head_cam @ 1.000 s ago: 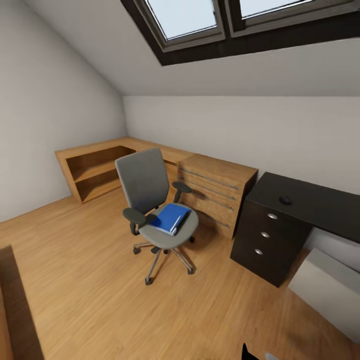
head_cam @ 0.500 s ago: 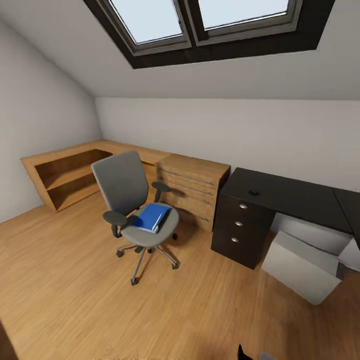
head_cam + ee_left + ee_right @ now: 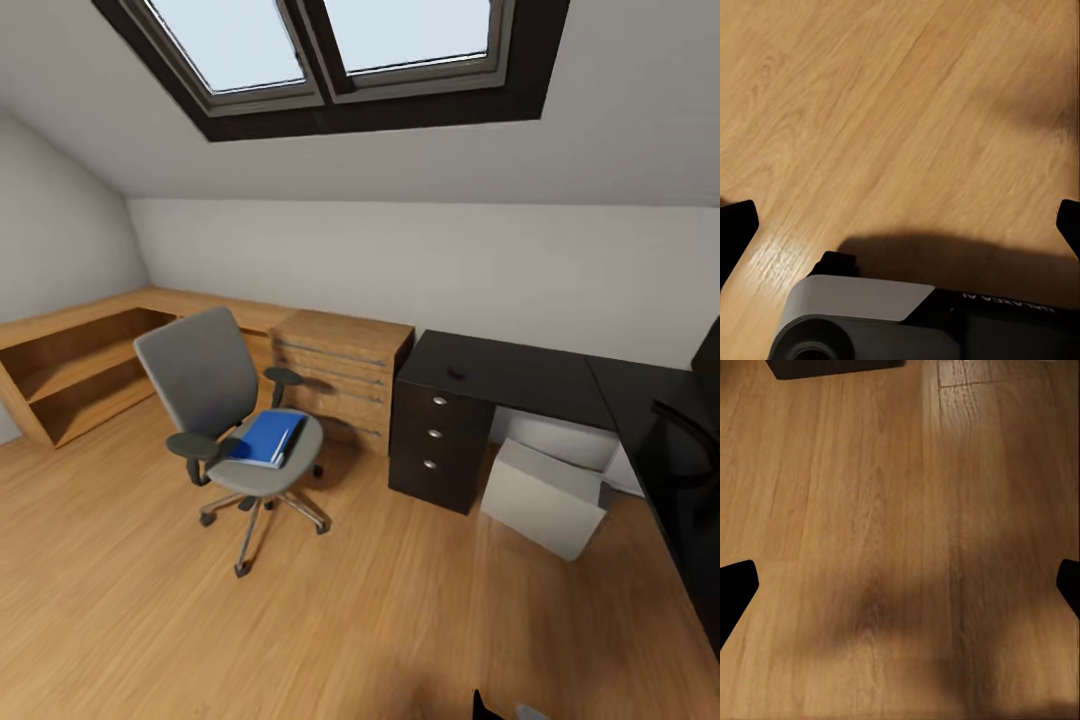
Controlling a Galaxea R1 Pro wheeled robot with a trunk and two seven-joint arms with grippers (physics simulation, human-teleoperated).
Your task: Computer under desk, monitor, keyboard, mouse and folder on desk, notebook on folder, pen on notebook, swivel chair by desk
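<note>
Panning right since a second ago, my head view now takes in more of the black tabletop (image 3: 520, 372) at 3 o'clock. At 8 o'clock, the blue folder (image 3: 266, 438) lies on the swivel chair (image 3: 228, 405). Both end effectors, left (image 3: 900, 217) and right (image 3: 900, 577), hang spread wide, empty, over the wood floor (image 3: 900, 495).

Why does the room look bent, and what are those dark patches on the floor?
Head view: a wide lens stretches the corners, slanting the skylight and desk. Left wrist view: a soft shadow on the floor above the robot's body. Right wrist view: blurred shadow across the planks.
</note>
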